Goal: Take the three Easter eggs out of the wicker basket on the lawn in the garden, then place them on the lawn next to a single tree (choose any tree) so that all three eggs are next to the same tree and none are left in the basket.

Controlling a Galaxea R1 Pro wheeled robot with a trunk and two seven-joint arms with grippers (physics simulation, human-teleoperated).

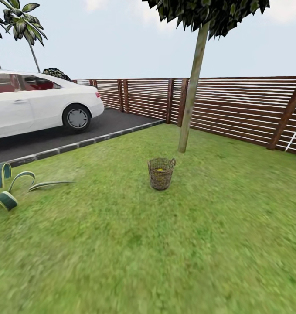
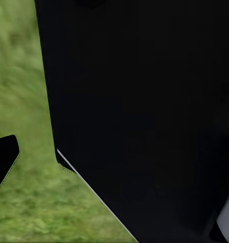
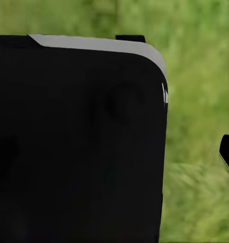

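The head view looks out over the lawn (image 1: 121,244) of the garden, and going from the left it takes in first a striped agave-like plant (image 1: 6,185) at the near left edge, then a white car (image 1: 39,102) parked on the dark driveway (image 1: 56,137), which a grey stone kerb (image 1: 84,143) divides from the grass. Thin-stemmed palms (image 1: 21,26) rise beyond the car. Near the middle of the grass stands the wicker basket (image 1: 161,173), upright, with a small patch of yellow (image 1: 159,170) showing inside it; how many Easter eggs lie there cannot be told at this range. Just beyond the basket and slightly to its right the tree (image 1: 192,87) grows, its pale trunk leaning a little and its dark crown cut off by the top of the picture. A brown fence (image 1: 243,107) of horizontal slats closes the far side and runs off to the right. Open grass lies between the camera and the basket.

The wrist views give none of this. The left wrist view shows a large black body of the robot (image 2: 144,116) with blurred grass beside it; the right wrist view shows a similar black panel with a pale edge (image 3: 79,142) against grass. For either claw, whether the jaws are apart or together cannot be told.
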